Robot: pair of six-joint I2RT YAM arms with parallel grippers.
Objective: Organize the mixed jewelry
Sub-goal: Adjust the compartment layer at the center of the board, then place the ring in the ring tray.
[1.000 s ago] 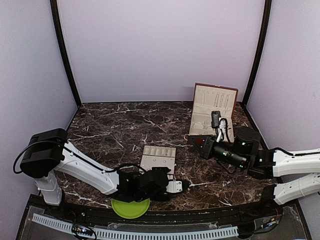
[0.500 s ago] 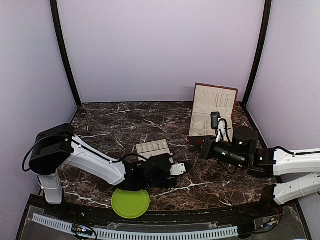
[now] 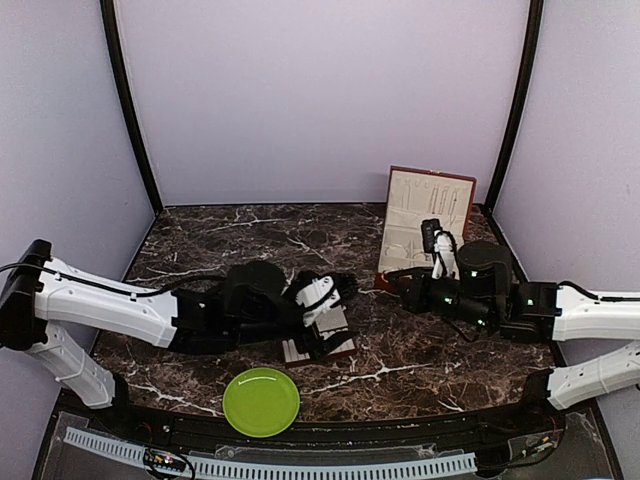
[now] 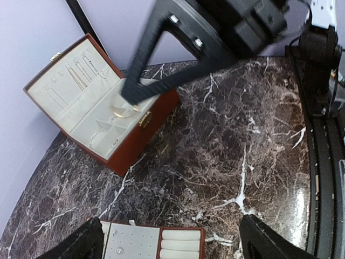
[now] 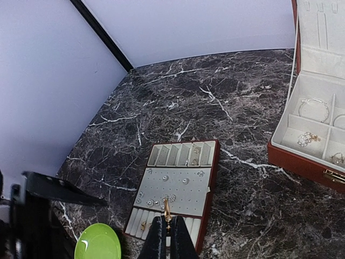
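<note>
The mixed jewelry shows as several silvery studs (image 5: 186,181) on the cream-lined tray (image 5: 210,178). More chains and a bracelet (image 5: 314,108) lie in the open reddish-brown box (image 5: 302,162). In the right wrist view my right gripper (image 5: 167,237) hangs above the tray's near end. It is shut on a small gold piece (image 5: 167,209). My left gripper (image 4: 172,248) is open over the tray's far edge (image 4: 183,231), with nothing between its fingers (image 4: 81,245). From above, the left gripper (image 3: 338,312) covers much of the tray (image 3: 305,350). The right gripper (image 3: 392,290) is just to its right.
A green plate (image 3: 261,401) sits bare at the near edge, left of the tray. The open box (image 3: 425,225) stands at the back right with its lid upright. The right arm's fingers (image 4: 156,70) cross the top of the left wrist view, in front of the box (image 4: 140,135).
My left arm has swung away from the green plate and now reaches over the tray, leaving the plate uncovered. The right gripper has stayed shut and shifted only slightly.
</note>
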